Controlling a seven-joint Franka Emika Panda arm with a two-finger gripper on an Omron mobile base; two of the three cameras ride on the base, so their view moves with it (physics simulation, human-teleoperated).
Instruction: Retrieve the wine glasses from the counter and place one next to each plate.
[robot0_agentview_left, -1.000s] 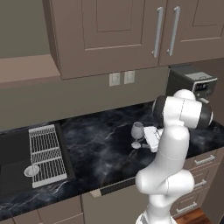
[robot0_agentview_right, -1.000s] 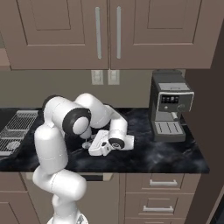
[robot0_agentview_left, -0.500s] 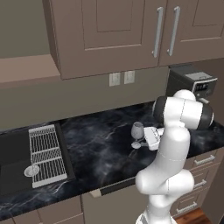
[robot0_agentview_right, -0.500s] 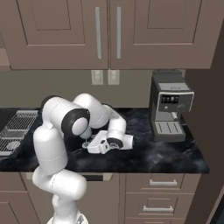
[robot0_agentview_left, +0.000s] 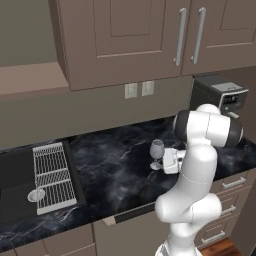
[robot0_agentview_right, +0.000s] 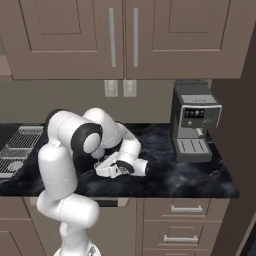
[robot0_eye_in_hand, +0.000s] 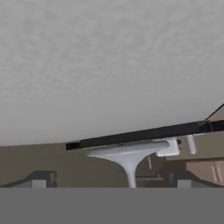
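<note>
Soft, even rendered light with no clear source and no glare. The black marble counter (robot0_agentview_left: 115, 170) shows only faint shadow under the white arm. Both base views are sharp but coarse-textured. The hand view looks upside down, its grey surface blotchy and blurred.

I see one wine glass (robot0_agentview_left: 157, 151) standing upright on the counter (robot0_agentview_left: 115, 170), about midway between its back and front edges, right of the middle. My gripper (robot0_agentview_left: 161, 161) sits low just to its right, level with the stem. Toward the counter's left end lies the drainer (robot0_agentview_left: 54, 175), with a second glass (robot0_agentview_left: 36, 195) on its front left corner. The coffee machine (robot0_agentview_right: 194, 120) stands at the counter's right end, against the back wall. Wall cabinets (robot0_agentview_right: 125, 37) hang above.
</note>
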